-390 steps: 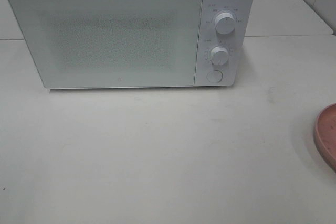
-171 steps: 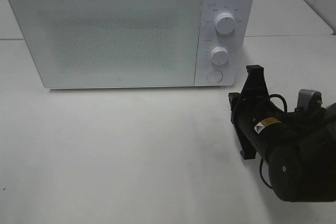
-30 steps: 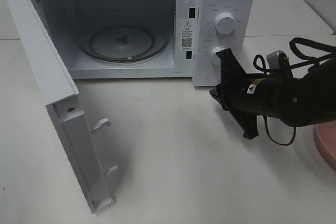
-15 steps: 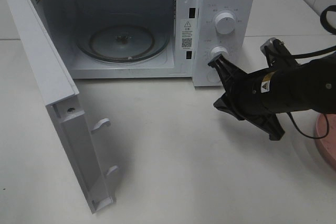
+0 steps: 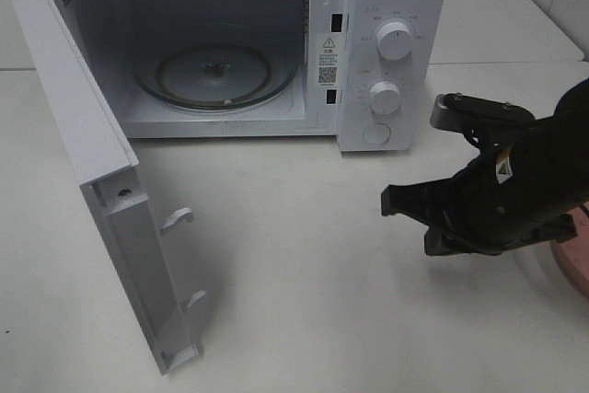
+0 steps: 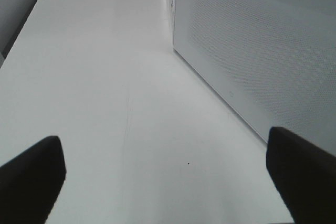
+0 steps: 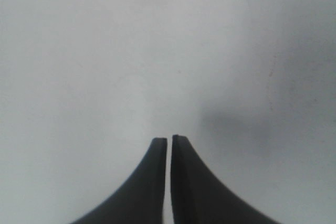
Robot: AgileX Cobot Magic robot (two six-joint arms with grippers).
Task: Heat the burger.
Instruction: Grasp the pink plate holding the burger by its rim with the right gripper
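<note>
Oven door (image 5: 92,181) is swung wide, the glass turntable (image 5: 216,71) is bare, and the burger is in none of your views. Only a sliver of the pink plate (image 5: 572,264) shows at the right edge, with your right arm over it, so I can't tell whether the burger sits there.

Your right gripper (image 5: 386,202) hangs above the table (image 5: 304,319) in front of the control panel. Its jaws are pressed together with nothing between them. That's your first hazard. Come down on a domed, glossy bun with the jaws shut and you'll likely shove it off the plate instead of picking it up. Spread them before you descend.

Second hazard is the grip itself. A burger is stacked layers. Pinch too hard or too high and I'd expect the bun to slide off the filling.

Third is the arm crossing the plate. Swing round carelessly and it could catch the rim and drag the plate.

Fourth is the way in. The cavity mouth sits right beside the control panel, so a wide approach from the right risks clipping that inner edge or the knobs.

Now the left side. Your left gripper (image 6: 165,174) is spread wide and empty, just beside the door's outer face. Any drift toward it could push the door round into your path.
</note>
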